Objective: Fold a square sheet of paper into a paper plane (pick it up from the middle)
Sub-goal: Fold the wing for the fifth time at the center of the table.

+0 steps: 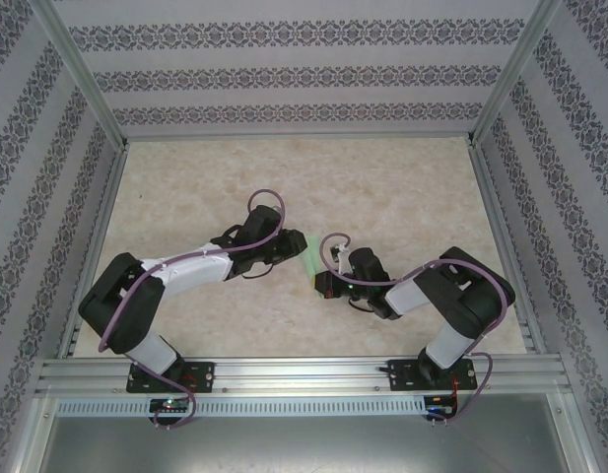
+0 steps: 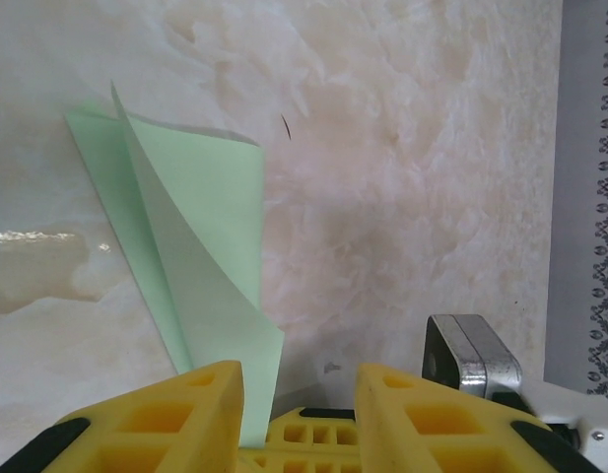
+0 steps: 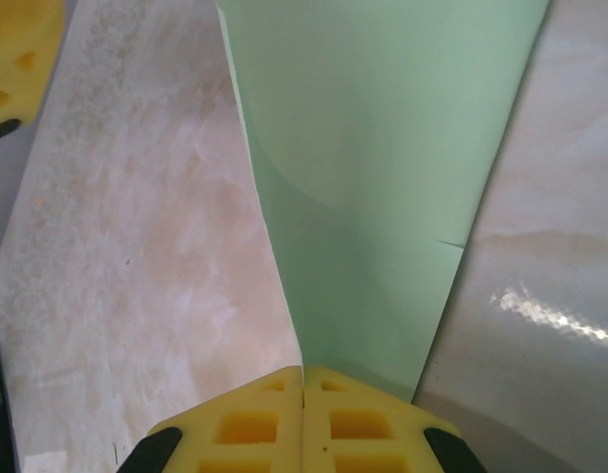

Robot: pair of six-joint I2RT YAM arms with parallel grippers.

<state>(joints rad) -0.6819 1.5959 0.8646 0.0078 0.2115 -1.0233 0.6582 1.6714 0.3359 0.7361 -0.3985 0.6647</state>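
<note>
The square sheet of paper [image 1: 308, 254] is pale green and folded into a narrow shape with raised flaps, and it lies at the table's middle between both arms. My right gripper [image 3: 304, 372] is shut, with the near fold edge of the paper [image 3: 382, 168] pinched in the seam between its yellow fingers. In the top view the right gripper [image 1: 326, 279] sits at the paper's near end. My left gripper [image 2: 299, 379] stands open. The paper's lower end shows beyond its fingers, held by my right gripper. In the top view the left gripper [image 1: 292, 246] is at the paper's left side.
The marble-patterned table [image 1: 382, 187] is bounded by an aluminium frame [image 1: 304, 374] and patterned walls. My right arm's silver wrist camera shows just right of my left gripper's fingers. A yellow finger of the left gripper [image 3: 18, 59] shows at the top left of the right wrist view.
</note>
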